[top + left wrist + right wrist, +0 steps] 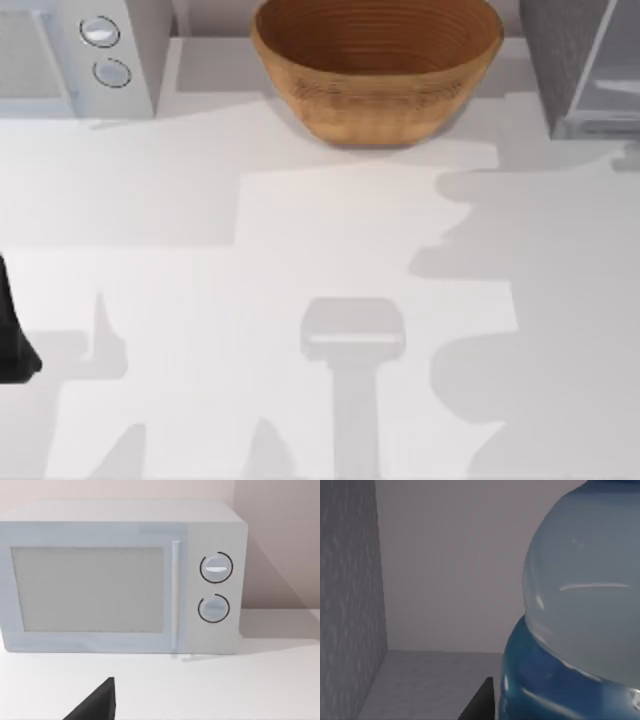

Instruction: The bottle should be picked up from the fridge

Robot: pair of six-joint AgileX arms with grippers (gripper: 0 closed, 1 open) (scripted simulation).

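The fridge [575,60] stands at the table's back right corner, dark grey and speckled, with a pale glassy front panel. The right wrist view looks into it, with its speckled fridge wall [350,605] on one side and a grey floor and back wall beyond. The bottle [585,605] looms very close there, with a pale-blue clear body and a bright blue part below it. A dark piece of my right gripper [479,702] shows right beside the bottle's blue part; whether they touch I cannot tell. My left arm [12,330] is parked at the table's left edge.
A white microwave [75,50] with two round knobs stands at the back left, and the microwave [120,577] also faces the left wrist camera, above a dark piece of my left gripper [97,705]. A large wooden bowl [375,60] sits at the back centre.
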